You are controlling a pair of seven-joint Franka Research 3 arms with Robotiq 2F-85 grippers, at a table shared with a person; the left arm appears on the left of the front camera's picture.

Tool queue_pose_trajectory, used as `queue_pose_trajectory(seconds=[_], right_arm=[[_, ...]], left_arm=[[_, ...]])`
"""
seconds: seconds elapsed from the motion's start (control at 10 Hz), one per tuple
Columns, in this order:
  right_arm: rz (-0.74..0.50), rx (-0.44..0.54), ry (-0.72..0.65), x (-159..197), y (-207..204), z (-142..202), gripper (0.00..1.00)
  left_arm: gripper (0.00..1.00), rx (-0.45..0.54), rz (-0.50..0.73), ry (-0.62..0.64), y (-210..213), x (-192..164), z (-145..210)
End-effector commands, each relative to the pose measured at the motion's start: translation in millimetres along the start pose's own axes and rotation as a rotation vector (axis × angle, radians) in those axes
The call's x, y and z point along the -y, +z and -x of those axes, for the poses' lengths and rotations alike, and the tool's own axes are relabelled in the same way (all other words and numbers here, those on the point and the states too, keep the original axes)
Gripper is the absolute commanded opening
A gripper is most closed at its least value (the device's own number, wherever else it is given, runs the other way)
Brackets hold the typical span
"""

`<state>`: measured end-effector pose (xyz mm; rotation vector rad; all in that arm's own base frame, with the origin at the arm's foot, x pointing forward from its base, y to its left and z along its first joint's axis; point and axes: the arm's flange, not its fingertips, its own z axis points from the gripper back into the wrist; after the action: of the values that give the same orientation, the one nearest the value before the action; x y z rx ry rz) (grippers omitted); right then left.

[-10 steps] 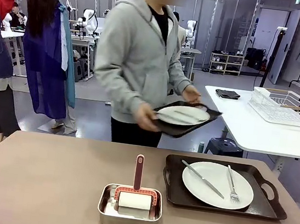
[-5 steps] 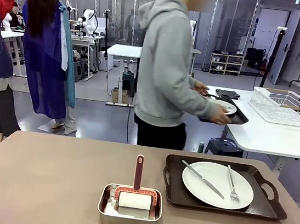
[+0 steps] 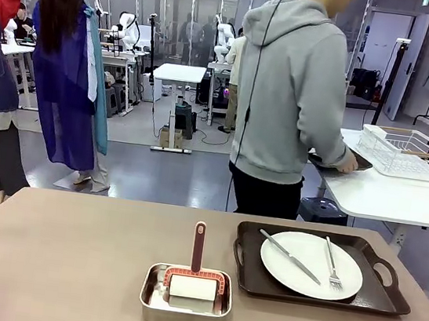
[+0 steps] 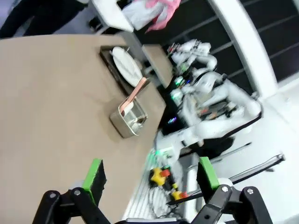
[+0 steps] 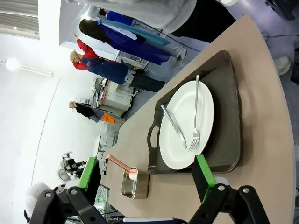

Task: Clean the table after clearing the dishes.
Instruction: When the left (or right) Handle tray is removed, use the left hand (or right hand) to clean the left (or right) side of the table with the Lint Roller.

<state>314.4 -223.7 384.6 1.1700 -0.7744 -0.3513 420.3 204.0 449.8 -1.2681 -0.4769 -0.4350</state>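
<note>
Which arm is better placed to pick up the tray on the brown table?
Right, probably. The tray lies on the robot's right side, and the open right gripper looks straight at it. The open left gripper is farther off, with the steel tin in between.

- I find no text, label, brand, number or sign that I can read in any of my views.
- Whatever print there may be on the gear in the far room, beyond the table (image 3: 66, 268), is too small and blurred for me to make out.
</note>
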Motion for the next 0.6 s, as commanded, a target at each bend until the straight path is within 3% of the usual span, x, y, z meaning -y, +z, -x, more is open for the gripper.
queue_pose_trajectory(seconds=[0.0, 0.2, 0.4, 0.5], right_arm=[[-0.005, 0.008, 0.007, -3.5, 0.5, 3.0, 1.00], [-0.005, 0.008, 0.007, -3.5, 0.5, 3.0, 1.00], [-0.005, 0.008, 0.007, -3.5, 0.5, 3.0, 1.00], [-0.005, 0.008, 0.007, -3.5, 0.5, 3.0, 1.00]], left_arm=[[1.00, -0.185, -0.177, -0.121, -81.9, 60.7, -53.7], [1.00, -0.409, -0.296, -0.283, -186.3, 123.7, -108.1], [1.00, -0.560, -0.532, -0.498, -286.4, 160.1, -136.3], [1.00, -0.651, -0.558, -0.605, -330.8, 173.6, -142.4]])
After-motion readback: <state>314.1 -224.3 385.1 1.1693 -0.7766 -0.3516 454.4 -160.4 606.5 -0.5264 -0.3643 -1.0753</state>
